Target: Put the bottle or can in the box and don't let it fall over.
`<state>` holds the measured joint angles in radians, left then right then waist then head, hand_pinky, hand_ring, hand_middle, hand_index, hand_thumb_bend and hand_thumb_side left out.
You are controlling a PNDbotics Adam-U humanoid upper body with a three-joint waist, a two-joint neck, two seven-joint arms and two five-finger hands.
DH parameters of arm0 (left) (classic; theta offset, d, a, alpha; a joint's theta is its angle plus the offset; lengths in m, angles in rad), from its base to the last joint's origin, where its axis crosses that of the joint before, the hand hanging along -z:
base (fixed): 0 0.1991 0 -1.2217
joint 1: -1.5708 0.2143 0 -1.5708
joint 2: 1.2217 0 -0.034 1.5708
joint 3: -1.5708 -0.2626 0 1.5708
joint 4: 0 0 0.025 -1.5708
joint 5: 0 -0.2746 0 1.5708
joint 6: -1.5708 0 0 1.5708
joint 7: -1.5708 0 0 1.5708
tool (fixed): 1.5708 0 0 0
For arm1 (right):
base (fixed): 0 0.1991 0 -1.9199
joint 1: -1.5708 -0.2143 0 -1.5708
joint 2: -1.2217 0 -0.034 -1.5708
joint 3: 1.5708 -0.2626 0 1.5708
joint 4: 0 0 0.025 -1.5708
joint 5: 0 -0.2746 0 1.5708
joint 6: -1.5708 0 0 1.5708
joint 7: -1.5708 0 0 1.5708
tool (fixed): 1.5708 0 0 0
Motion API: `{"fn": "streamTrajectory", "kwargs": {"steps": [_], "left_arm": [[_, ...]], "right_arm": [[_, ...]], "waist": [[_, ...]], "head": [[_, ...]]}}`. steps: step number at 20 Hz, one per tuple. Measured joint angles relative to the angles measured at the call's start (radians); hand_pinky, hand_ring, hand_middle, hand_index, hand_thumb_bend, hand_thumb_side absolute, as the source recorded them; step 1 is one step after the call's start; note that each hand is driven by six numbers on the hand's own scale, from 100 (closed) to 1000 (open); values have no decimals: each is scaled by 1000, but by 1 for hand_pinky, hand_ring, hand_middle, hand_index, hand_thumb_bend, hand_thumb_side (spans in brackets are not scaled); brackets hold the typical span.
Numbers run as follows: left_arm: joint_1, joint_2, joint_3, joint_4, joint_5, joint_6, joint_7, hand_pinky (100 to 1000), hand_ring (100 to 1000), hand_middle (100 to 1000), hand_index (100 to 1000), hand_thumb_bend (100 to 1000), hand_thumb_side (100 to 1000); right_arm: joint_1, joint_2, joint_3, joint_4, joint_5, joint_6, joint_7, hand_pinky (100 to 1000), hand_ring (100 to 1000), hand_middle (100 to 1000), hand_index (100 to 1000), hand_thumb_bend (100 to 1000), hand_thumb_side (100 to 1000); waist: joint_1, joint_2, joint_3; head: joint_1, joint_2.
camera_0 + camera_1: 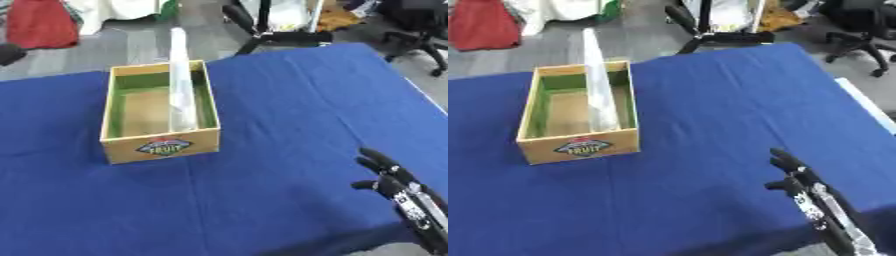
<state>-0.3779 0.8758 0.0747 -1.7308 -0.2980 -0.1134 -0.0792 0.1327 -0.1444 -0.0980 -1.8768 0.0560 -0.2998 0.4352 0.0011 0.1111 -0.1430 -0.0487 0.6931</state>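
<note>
From my remote station, the tall pale bottle [181, 80] stands upright inside the yellow wooden box [161, 145], left of centre in the frame, on the blue-covered desk [289, 115]. The bottle sits in the right half of the box, close beside its right wall, and rises well above the rim; whether it touches or leans on that wall I cannot tell. The box carries a fruit label [164, 147] on its near face.

The right hand [391, 176] shows at the lower right of the frame, well apart from the box, fingers straight and relaxed, holding nothing. The left hand appears only at the left edge of the left eye view.

I judge the placing done, so the danger now lies in disturbing it. The bottle looks tall and narrow with most of its length above the box walls, and I expect it to tip easily. If I bring the right hand back across the desk toward the centre and clip the box or the bottle's upper part, it could topple over the rim. Dragging or bunching the blue cloth from the lower right could shift the box and rock the bottle. A knock to the desk itself might do the same.

Beyond the desk, at the top of the frame, stand office chairs [418, 30] and something red [39, 22], none touching the work.
</note>
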Motion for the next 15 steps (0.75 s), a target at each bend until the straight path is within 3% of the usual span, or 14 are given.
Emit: {"fn": "streamTrajectory", "kwargs": {"steps": [3,6,11,12,13,15], "left_arm": [[169,-112,67,-78,60,39,105,675,653,604,851,516,673],[267,-264,97,-116,79,63,153,672,649,601,852,513,679],[297,-464,115,-118,78,82,171,654,629,584,838,499,672],[297,-495,116,-112,78,84,174,652,627,582,840,490,629],[297,-522,118,-106,78,86,178,649,624,579,839,496,669],[297,-567,121,-89,85,88,188,648,622,577,837,496,666]], "right_arm": [[0,6,0,0,0,0,0,755,1000,1000,1000,100,881],[-1,12,1,0,-9,1,-1,755,1000,1000,1000,100,879],[0,17,7,0,-41,4,0,747,1000,1000,1000,100,875],[0,17,7,0,-51,6,0,746,1000,1000,1000,100,882],[0,17,9,0,-62,7,0,746,1000,1000,1000,100,872],[0,17,13,0,-81,11,3,744,1000,1000,1000,100,870]], "waist": [[-8,1,8],[-18,2,16],[-31,1,24],[-33,1,28],[-34,1,32],[-35,0,39]], "head": [[-2,0],[4,1],[30,8],[37,10],[44,11],[58,19]]}}
